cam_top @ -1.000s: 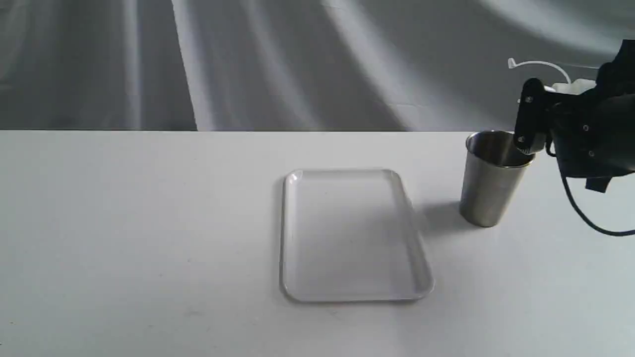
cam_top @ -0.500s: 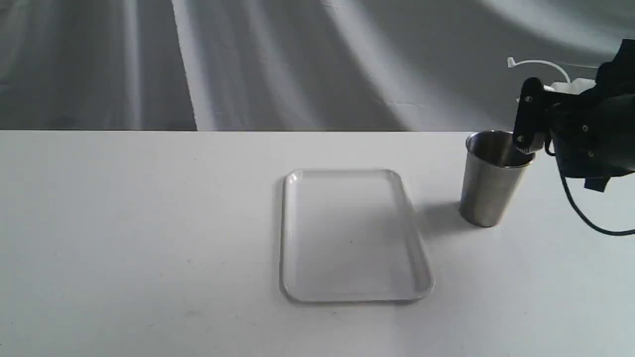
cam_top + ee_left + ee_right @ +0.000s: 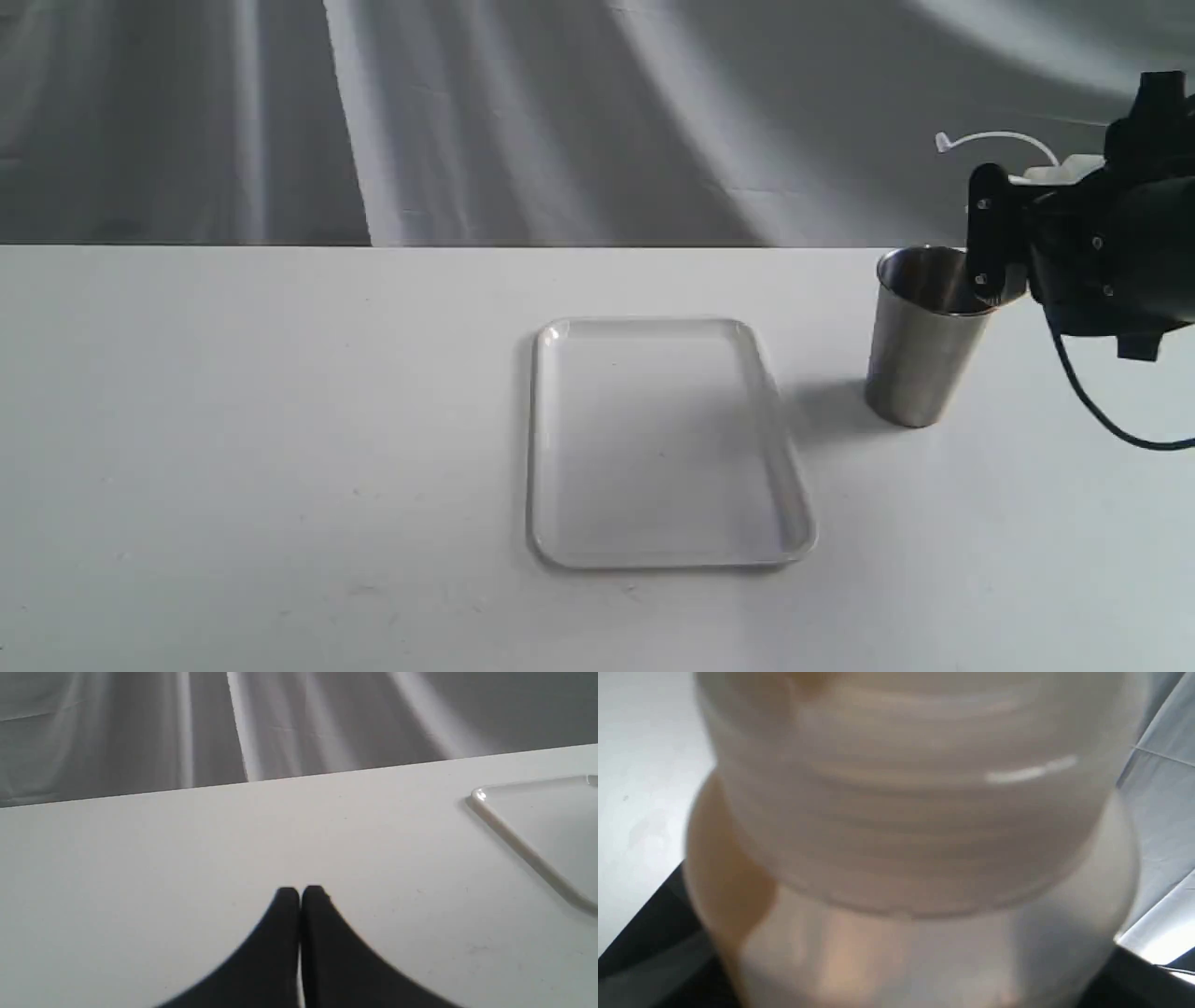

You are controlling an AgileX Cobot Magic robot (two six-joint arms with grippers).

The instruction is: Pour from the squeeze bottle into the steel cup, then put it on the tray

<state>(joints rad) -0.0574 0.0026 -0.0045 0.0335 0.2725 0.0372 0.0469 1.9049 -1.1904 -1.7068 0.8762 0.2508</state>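
The squeeze bottle (image 3: 906, 812) fills the right wrist view, whitish and translucent, with amber liquid along one side. In the exterior view only its pale shoulder (image 3: 1060, 171) and thin cap strap (image 3: 994, 138) show above my right gripper (image 3: 1001, 238), which is shut on it, just above and behind the steel cup's right rim. The nozzle is hidden. The steel cup (image 3: 920, 359) stands upright on the table, right of the tray (image 3: 537, 448). My left gripper (image 3: 300, 895) is shut on nothing, well above bare table, with the tray's corner (image 3: 514, 840) off to one side.
A white table (image 3: 280, 420) carries everything. A grey draped cloth (image 3: 560, 112) hangs behind its far edge. A black cable (image 3: 1088, 401) loops down from the right arm near the cup.
The right gripper has turned with the bottle: the strap's end dropped and shifted left, and the visible finger now stands more upright. Cup and tray have not moved.
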